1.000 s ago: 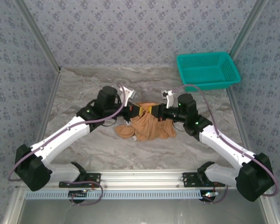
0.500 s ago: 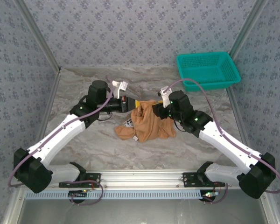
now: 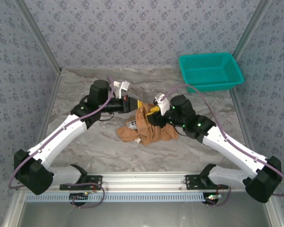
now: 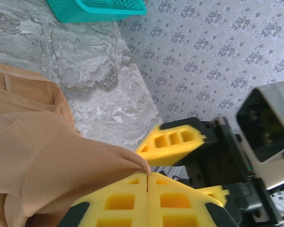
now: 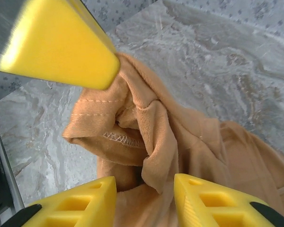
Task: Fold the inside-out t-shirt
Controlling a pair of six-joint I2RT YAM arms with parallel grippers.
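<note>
T-shirt (image 3: 149,128) bunched (left gripper (image 3: 138,105) pinching it), basket (image 3: 212,82) well apart.

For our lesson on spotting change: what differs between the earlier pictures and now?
The right tool opened, letting go of the shirt, and its arm barely shifted. The left tool lifted its pinched edge a little. It stays shut on the shirt; the basket is unmoved.

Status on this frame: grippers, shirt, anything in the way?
Left gripper shut on t-shirt edge, held up. Right gripper open, fingers straddling a hanging fold. Teal basket far right, clear of the work.
</note>
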